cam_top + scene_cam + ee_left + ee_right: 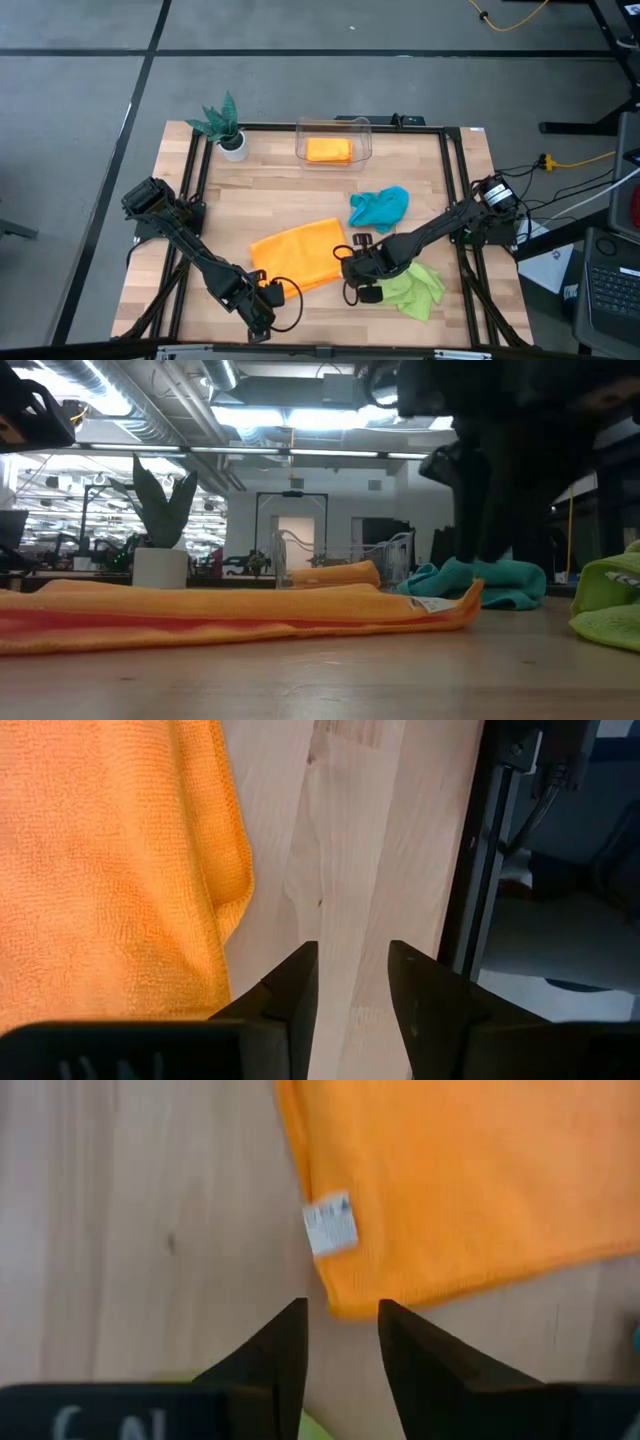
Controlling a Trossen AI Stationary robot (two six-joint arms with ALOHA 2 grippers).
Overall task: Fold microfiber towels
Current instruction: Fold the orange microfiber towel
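Clear container (334,141), at 12 o'clock on the bench (300,200): one folded orange towel (328,150) is held inside; in the low view it is seen behind the large orange towel.

Large orange towel (299,255), bench centre toward 6 o'clock: laid flat and doubled over, white label (331,1224) near one corner.

Teal-blue towel (379,207), toward 2 o'clock: crumpled, apart from the orange one.

Lime green towel (414,288), toward 4 o'clock: crumpled, partly covered by the right arm.

Right tool (353,268): placed just beside the 3 o'clock edge of the large orange towel; fingers are parted, nothing gripped, the labelled corner just ahead of the tips.

Left tool (272,293): set at the towel's 7 o'clock corner; fingers are parted over bare wood, nothing held, towel edge beside them.

Potted plant (226,128): 11 o'clock corner.
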